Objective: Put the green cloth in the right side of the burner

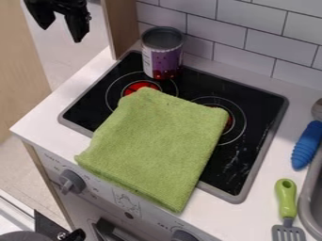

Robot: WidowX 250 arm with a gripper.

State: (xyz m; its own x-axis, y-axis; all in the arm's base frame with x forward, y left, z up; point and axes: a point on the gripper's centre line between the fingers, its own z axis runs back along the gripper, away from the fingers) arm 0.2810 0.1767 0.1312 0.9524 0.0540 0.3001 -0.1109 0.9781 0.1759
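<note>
Presently, my claw point(61, 34) is spread, empty, beyond the left edge of the counter point(41, 122), seemingly to be ready for grasping | green cloth point(157, 141) overhangs front edge of the stovetop point(236, 197), so probably needs shifting rightward.

Purple can point(164, 59) upright; blue handle point(307, 145), green-handled spatula point(286, 200) near sink point(307, 202).

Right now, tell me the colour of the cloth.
Plain green; the camera view shows the cloth best.
</note>
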